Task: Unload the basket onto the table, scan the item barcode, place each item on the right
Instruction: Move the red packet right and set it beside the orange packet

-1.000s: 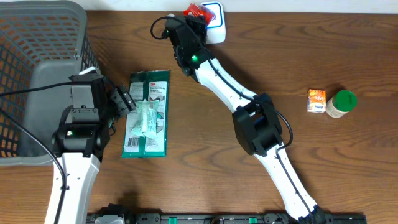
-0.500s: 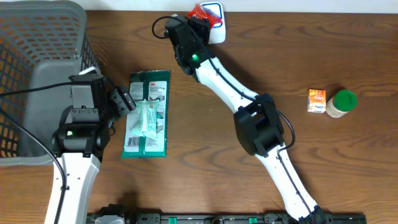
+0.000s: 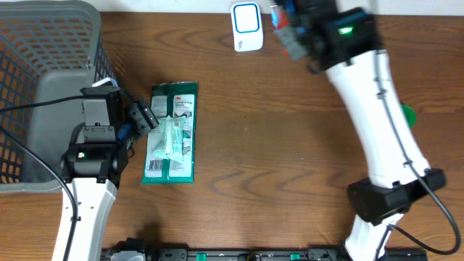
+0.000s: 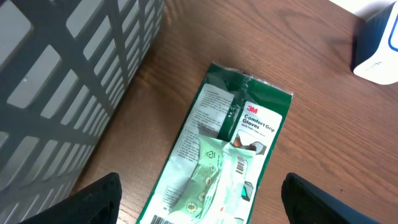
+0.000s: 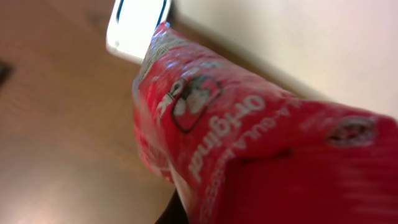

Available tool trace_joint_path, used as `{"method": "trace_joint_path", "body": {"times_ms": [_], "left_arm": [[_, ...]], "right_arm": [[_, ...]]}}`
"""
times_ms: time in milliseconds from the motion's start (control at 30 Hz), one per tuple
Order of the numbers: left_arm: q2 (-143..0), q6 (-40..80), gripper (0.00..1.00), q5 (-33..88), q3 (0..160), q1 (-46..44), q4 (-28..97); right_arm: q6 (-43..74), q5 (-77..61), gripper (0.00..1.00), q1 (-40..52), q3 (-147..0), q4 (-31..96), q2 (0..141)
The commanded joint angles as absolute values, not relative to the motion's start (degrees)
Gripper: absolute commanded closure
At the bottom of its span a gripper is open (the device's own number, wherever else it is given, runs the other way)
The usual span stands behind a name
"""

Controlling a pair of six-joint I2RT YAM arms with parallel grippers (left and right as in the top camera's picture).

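Observation:
A red snack packet [image 3: 281,17] hangs in my right gripper [image 3: 296,30], which is shut on it just right of the white barcode scanner [image 3: 246,26] at the table's back edge. In the right wrist view the packet [image 5: 249,137] fills most of the frame, with the scanner [image 5: 134,28] behind its upper left and one dark finger [image 5: 181,214] showing under it. My left gripper [image 3: 145,116] stands open and holds nothing, high over the left side of a green gloves package [image 3: 172,130]. The left wrist view shows that package [image 4: 230,149] lying flat between the wide-apart fingers [image 4: 93,199].
A grey mesh basket [image 3: 43,43] fills the left of the table beside my left arm. A green-lidded jar [image 3: 408,114] peeks out from behind my right arm at the right. The scanner [image 4: 379,50] shows at the top right of the left wrist view.
My right arm has swung to the right, carrying the red packet from over the scanner to its right side. It now covers the orange box. The left arm has not moved.

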State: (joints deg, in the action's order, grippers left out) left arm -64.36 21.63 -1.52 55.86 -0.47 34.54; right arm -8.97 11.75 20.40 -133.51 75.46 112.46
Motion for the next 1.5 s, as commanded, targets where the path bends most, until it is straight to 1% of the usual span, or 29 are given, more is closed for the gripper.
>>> {"method": "trace_joint_path", "body": {"times_ms": [0, 67, 200, 333, 467, 533, 667, 800, 900, 933, 967, 1000, 1033, 1067, 1100, 1167, 1267, 1333, 1367, 1433, 1467], "left_arm": [[-64.4, 21.5, 0.17, -2.2, 56.5, -0.2, 34.7], [-64.4, 21.5, 0.17, -2.2, 56.5, -0.2, 34.7], [-64.4, 21.5, 0.17, -2.2, 56.5, -0.2, 34.7], [-64.4, 21.5, 0.17, -2.2, 56.5, -0.2, 34.7], [-64.4, 21.5, 0.17, -2.2, 56.5, -0.2, 34.7], [-64.4, 21.5, 0.17, -2.2, 56.5, -0.2, 34.7], [-64.4, 21.5, 0.17, -2.2, 56.5, -0.2, 34.7], [-64.4, 21.5, 0.17, -2.2, 56.5, -0.2, 34.7], [-64.4, 21.5, 0.17, -2.2, 56.5, -0.2, 34.7], [-64.4, 21.5, 0.17, -2.2, 56.5, -0.2, 34.7], [-64.4, 21.5, 0.17, -2.2, 56.5, -0.2, 34.7], [-64.4, 21.5, 0.17, -2.2, 56.5, -0.2, 34.7], [-64.4, 21.5, 0.17, -2.2, 56.5, -0.2, 34.7], [-64.4, 21.5, 0.17, -2.2, 56.5, -0.2, 34.7], [-64.4, 21.5, 0.17, -2.2, 56.5, -0.2, 34.7], [-64.4, 21.5, 0.17, -2.2, 56.5, -0.2, 34.7], [-64.4, 21.5, 0.17, -2.2, 56.5, -0.2, 34.7], [-64.4, 21.5, 0.17, -2.2, 56.5, -0.2, 34.7], [-64.4, 21.5, 0.17, -2.2, 56.5, -0.2, 34.7], [-64.4, 21.5, 0.17, -2.2, 56.5, -0.2, 34.7], [-64.4, 21.5, 0.17, -2.2, 56.5, -0.2, 34.7]], "right_arm": [[-2.6, -6.0, 0.99, 13.0, -133.1, 80.1, 113.3], [-2.6, -10.6, 0.99, 8.4, -131.7, 82.5, 113.4], [-3.2, -16.8, 0.99, 2.1, -126.4, 82.4, 113.4], [-3.9, -18.4, 0.99, -3.0, -114.8, 75.9, 113.4], [-5.9, -18.2, 0.99, -5.2, -103.5, 68.5, 113.4], [-6.1, -15.8, 0.99, -6.1, -99.0, 66.2, 113.4], [-6.0, -2.8, 0.99, -6.9, -91.2, 61.4, 113.4], [-6.0, 2.5, 0.99, -6.9, -86.8, 56.9, 113.4], [-6.0, 2.9, 0.98, -6.9, -85.8, 55.9, 113.4], [-6.0, 2.9, 0.80, -6.9, -85.8, 55.9, 113.4], [-6.0, 3.0, 0.70, -6.9, -85.8, 55.9, 113.4], [-6.0, 3.3, 0.63, -6.9, -86.0, 56.0, 113.4], [-6.0, 3.6, 0.61, -6.9, -86.3, 56.2, 113.4], [-6.0, 4.1, 0.48, -6.9, -87.2, 56.9, 113.3], [-6.0, 4.1, 0.40, -6.9, -88.1, 57.6, 113.1], [-5.8, 4.0, 0.36, -6.7, -90.7, 59.6, 112.8], [-5.8, 0.4, 0.37, -5.7, -95.1, 62.7, 112.3], [-5.8, -8.0, 0.43, -4.2, -97.7, 64.4, 112.1], [-5.8, -14.0, 0.49, -2.9, -97.9, 64.3, 112.0], [-5.3, -18.8, 0.65, -1.5, -97.6, 64.0, 112.0], [-3.0, -20.0, 0.73, 0.0, -97.0, 63.4, 112.4]]}}
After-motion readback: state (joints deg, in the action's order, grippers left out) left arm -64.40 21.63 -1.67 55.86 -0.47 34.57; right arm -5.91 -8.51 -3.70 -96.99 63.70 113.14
